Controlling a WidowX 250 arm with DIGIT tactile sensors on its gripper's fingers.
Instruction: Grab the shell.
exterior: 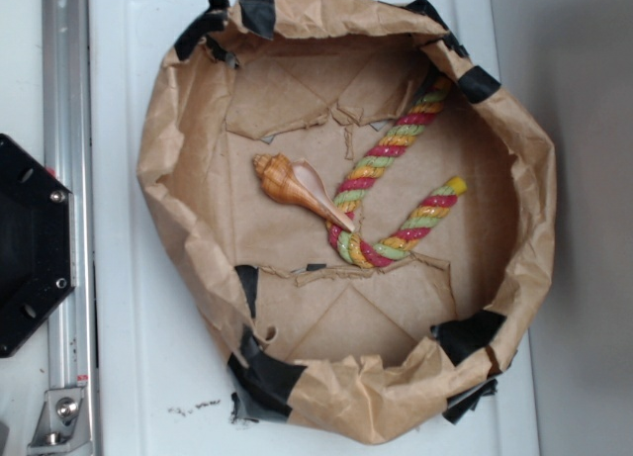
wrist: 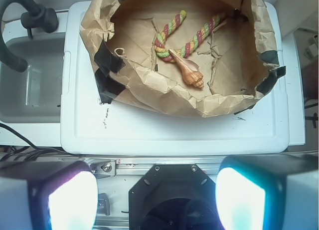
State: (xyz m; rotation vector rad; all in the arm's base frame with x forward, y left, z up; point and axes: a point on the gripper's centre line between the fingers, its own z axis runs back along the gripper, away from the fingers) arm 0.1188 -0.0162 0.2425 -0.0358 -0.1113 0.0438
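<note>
The shell is a glossy orange-tan spiral conch lying on the brown paper floor of a paper-lined basin. Its pointed tip touches the bend of a red-yellow-green rope. In the wrist view the shell sits far ahead inside the basin, its tip against the rope. My gripper is open, high above the robot's black base, well short of the basin. Its two glowing pads frame the bottom corners with nothing between them. The gripper is out of the exterior view.
The basin's crumpled paper wall is held with black tape and rests on a white surface. A metal rail and the black robot base lie to the left. A black hose hangs over a grey tub.
</note>
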